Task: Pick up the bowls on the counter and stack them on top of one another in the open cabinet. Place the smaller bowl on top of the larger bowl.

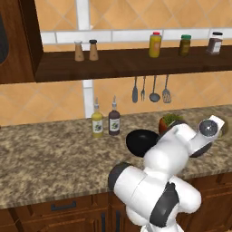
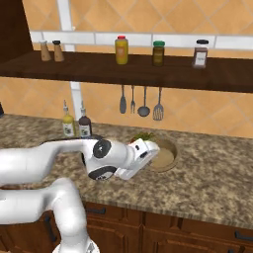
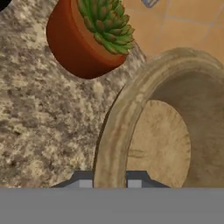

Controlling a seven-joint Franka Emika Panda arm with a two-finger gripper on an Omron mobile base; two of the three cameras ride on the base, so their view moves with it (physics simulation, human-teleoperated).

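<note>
The tan-beige larger bowl sits on the granite counter, just right of the reddish-brown plant pot. My gripper straddles the larger bowl's near rim, one fingertip inside and one outside, both pressed against the rim. In the right base view the gripper reaches low over that rim. The black smaller bowl rests on the counter left of the pot, partly behind my arm. The open cabinet runs along the wall above.
Two sauce bottles stand at the back of the counter, left of the black bowl. The shelf holds shakers and jars. Utensils hang under it. Dark drawers run below the counter.
</note>
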